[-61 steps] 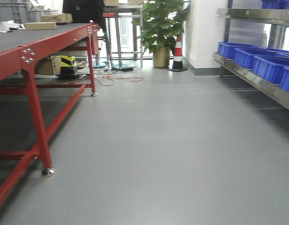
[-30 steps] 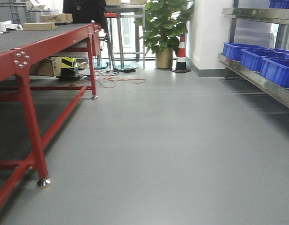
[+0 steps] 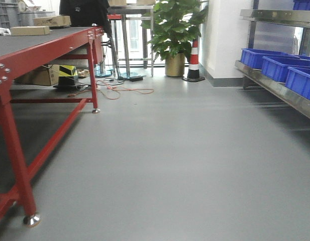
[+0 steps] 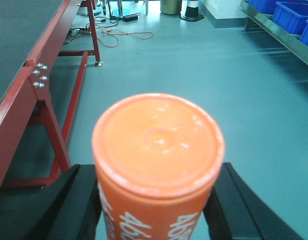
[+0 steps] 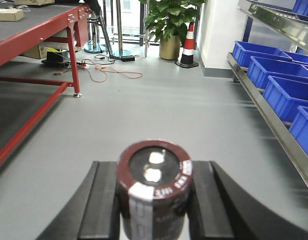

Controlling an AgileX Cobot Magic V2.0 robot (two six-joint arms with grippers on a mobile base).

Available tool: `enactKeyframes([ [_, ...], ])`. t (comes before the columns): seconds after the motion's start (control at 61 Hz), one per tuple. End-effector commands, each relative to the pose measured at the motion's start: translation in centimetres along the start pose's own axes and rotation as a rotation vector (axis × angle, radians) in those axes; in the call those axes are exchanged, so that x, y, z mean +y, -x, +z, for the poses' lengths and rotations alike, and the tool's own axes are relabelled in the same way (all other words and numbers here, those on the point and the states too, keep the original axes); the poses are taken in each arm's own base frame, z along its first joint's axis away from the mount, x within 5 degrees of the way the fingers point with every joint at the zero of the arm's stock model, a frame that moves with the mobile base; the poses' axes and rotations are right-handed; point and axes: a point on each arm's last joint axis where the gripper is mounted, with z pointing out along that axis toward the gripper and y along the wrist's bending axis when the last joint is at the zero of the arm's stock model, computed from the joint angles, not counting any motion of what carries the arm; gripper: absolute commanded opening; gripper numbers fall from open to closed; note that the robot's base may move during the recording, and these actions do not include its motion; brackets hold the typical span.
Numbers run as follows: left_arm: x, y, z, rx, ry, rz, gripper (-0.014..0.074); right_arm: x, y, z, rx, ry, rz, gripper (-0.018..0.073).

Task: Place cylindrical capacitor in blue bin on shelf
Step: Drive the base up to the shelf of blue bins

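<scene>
Across the aisle from the shelf, the long red-framed table is stretching away, its dark top looking matte and felt-like and its painted steel legs standing on small round feet. The smooth grey floor is lying between the two. The shelf itself is showing shiny brushed steel in its broad rails and posts. The blue bins are sitting in a row on its lower tier, and they are hard plastic, square-cornered and open on top.

Out in the aisle, well short of the shelf, the left tool is pinching an orange can between its black jaws. The can is a blunt cylinder with a flat, slightly scuffed end and white lettering down its side.

The capacitor is sitting upright in the right tool, whose jaws are pressing on opposite sides of it. It is hanging in the aisle beside the shelf, not yet over any bin. It is looking like a short, stiff drum in a glossy dark maroon sleeve with a pale stripe, and two small metal terminals are shining on its top face.

I am judging it dense for its size, rigid, and slippery on that sleeve. The round flank, taken low and square, is seeming the best hold, leaving the terminals untouched.
</scene>
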Motion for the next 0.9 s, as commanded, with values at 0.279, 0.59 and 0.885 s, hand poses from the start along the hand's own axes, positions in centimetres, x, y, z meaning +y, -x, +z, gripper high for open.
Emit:
enactKeyframes([
  [0.279,-0.11,0.26,-0.13,-0.027,-0.01,0.0,-0.0111,-0.02,0.33,-0.12,-0.033,-0.003,-0.002,-0.0069],
  [0.59,-0.11,0.26,-0.13,-0.027,-0.01,0.0,-0.0111,-0.02,0.33,-0.12,-0.033,-0.003,-0.002,-0.0069],
  [0.885,-0.11,0.26,-0.13,-0.027,-0.01,0.0,-0.0111,-0.02,0.33,-0.12,-0.033,-0.003,-0.002,-0.0069],
])
